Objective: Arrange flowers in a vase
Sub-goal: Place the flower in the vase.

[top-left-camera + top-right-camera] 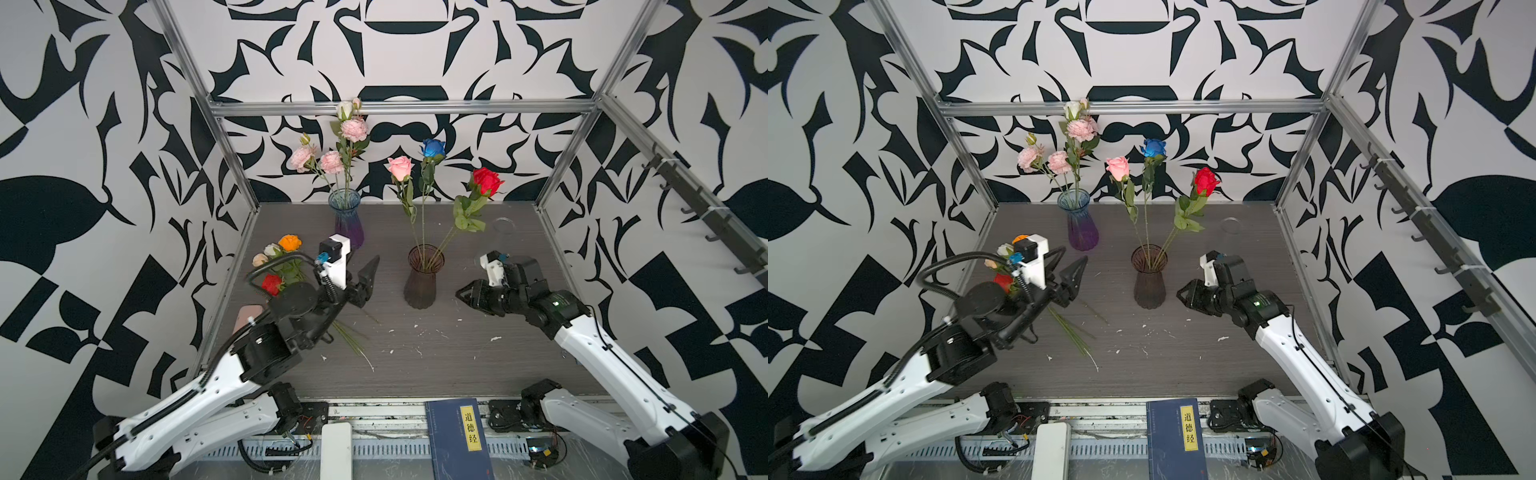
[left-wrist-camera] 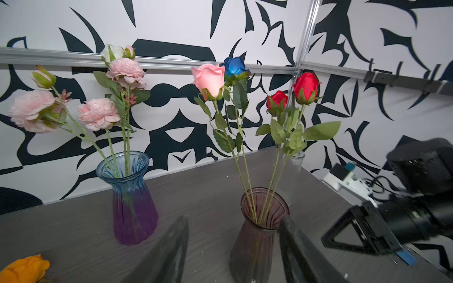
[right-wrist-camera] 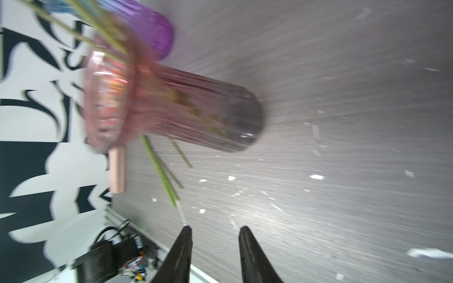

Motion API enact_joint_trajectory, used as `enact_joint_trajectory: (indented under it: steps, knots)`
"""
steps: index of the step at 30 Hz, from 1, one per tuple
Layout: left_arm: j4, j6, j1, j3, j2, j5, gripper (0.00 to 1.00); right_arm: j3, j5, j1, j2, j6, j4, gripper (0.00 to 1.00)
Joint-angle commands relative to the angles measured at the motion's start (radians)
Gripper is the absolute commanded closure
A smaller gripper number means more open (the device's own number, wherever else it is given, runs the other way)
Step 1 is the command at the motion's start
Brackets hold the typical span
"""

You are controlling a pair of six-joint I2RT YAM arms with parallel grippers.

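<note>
Left hand [image 1: 368, 282], wide and empty, should probably reach the loose roses [image 1: 289, 243] at centre-left and pinch one stem mid-length. Right hand [image 1: 467, 293] is narrowly parted and empty.

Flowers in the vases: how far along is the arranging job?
Done: ruffled pink blooms stand in the blue-purple vase, pink rose, blue rose and red roses in the brown vase. In hand: nothing; the left tool and right tool are open and empty. Remaining: loose orange, white, peach and red roses lying on the table.
</note>
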Motion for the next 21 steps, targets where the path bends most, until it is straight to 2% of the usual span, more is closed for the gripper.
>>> enact_joint_trajectory:
  steps: [1, 6, 9, 14, 21]
  knots:
    - [-0.239, -0.031, 0.002, 0.07, -0.068, 0.039, 0.38, 0.046, -0.03, 0.034, 0.048, 0.129, 0.082, 0.64]
    - [-0.463, -0.068, 0.003, 0.16, -0.142, 0.004, 0.46, 0.075, -0.034, 0.068, 0.077, 0.24, 0.203, 0.65]
    - [-0.542, -0.08, 0.003, 0.16, -0.179, -0.027, 0.47, 0.092, -0.027, 0.077, 0.084, 0.279, 0.248, 0.65]
    - [-0.582, -0.096, 0.003, 0.114, -0.236, -0.008, 0.47, 0.118, -0.007, 0.081, 0.115, 0.323, 0.271, 0.64]
    - [-0.551, -0.101, 0.003, 0.002, -0.347, -0.046, 0.47, 0.176, 0.043, 0.092, 0.196, 0.326, 0.231, 0.64]
